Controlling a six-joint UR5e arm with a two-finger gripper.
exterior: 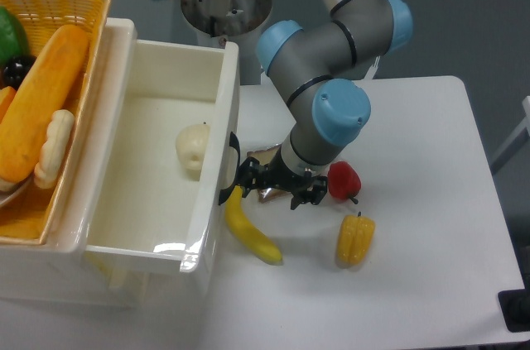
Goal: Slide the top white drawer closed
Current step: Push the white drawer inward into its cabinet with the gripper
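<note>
Nearest the camera, the glossy white plastic top drawer point(145, 193) is standing open, its flat front panel facing right and its near corner reaching toward the bottom edge of the view. Just right of that front panel, a curved yellow banana point(248, 230) is lying on the white surface point(431, 242), its upper end almost touching the panel. Further right of the drawer, a yellow bell pepper point(355, 239) is resting on the surface, well apart from the panel, and a red bell pepper point(343, 182) is sitting just behind it. Between the red pepper and the drawer front, the black end effector point(248, 178) is pressing up against the black curved handle point(228, 170) on the panel; its fingers are spread wide open, one by the handle and the other out toward the red pepper. A flat brownish object point(267, 154) is lying on the surface just behind it, too hidden to identify. Inside the drawer, a pale cream, pear-like fruit point(192, 148) is lying near the front panel. To the left of the drawer, a woven yellow basket point(74, 2) is sitting on top of the cabinet, holding a long orange loaf-shaped item point(37, 102) and a small pale piece point(55, 147). Behind the drawer, the grey arm with blue joint caps point(331, 52) is bending down from its round base point(219, 2).
</note>
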